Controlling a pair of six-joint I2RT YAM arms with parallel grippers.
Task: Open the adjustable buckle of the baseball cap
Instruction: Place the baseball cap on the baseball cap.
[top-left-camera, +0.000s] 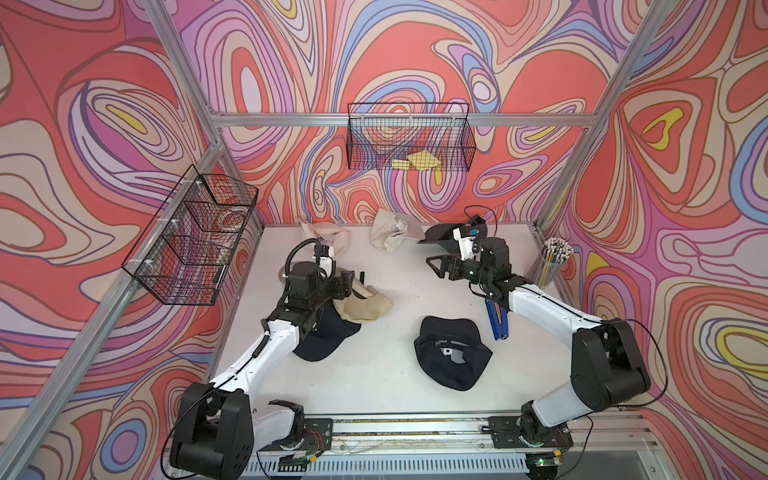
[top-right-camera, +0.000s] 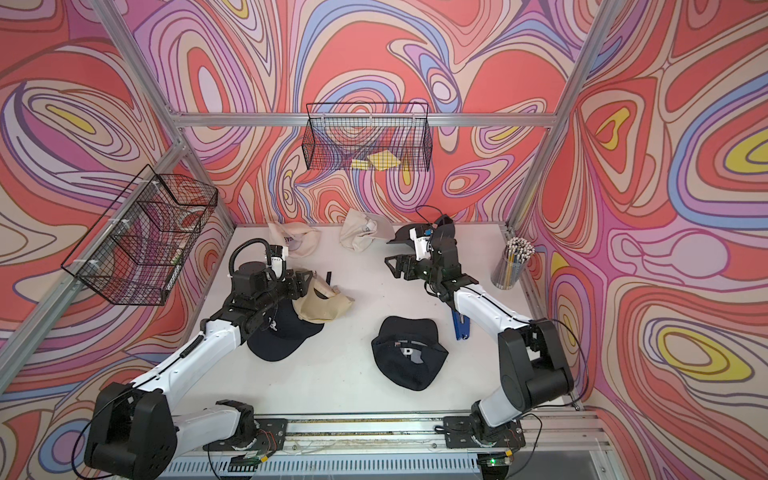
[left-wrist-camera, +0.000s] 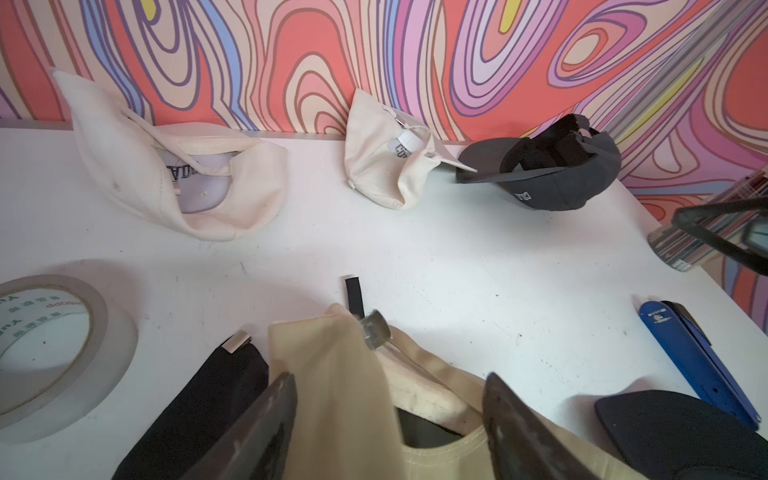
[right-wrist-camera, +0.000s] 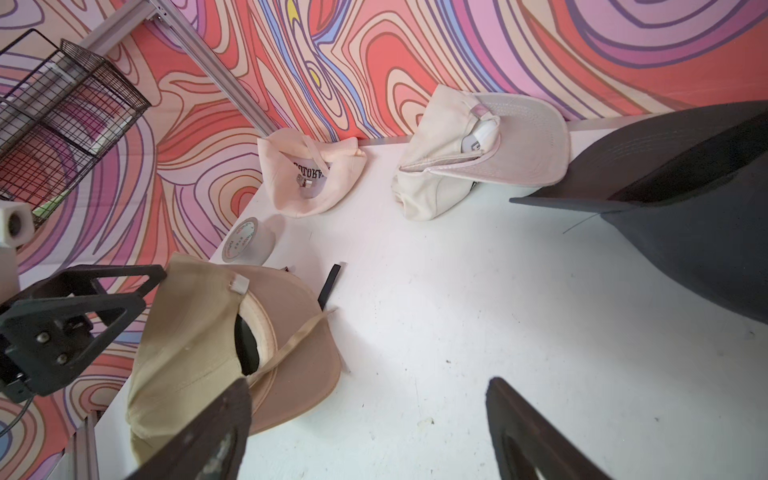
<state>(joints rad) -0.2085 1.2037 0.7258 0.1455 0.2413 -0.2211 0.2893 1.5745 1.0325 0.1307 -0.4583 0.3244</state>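
Baseball cap (top-left-camera: 365, 307) of soft tan cloth lies upside down, hollow up, toward the left edge of the white surface (top-left-camera: 395, 266), partly on a navy cap (top-left-camera: 320, 340). Its long axis runs across the surface, with the stiff flat brim toward the right edge. A dull metal buckle (left-wrist-camera: 376, 330) sits at its rim, and a thin strap (right-wrist-camera: 291, 340) lies loose. The left claw (left-wrist-camera: 390, 378) is spread astride the crown. The right claw (right-wrist-camera: 369, 381) is spread over bare surface.

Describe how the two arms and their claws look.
Both the left arm and right arm have white shells, black joint housings and black cables; a ribbed black hose loops at the left wrist. The left claw and right claw have two black triangular open-frame fingers.
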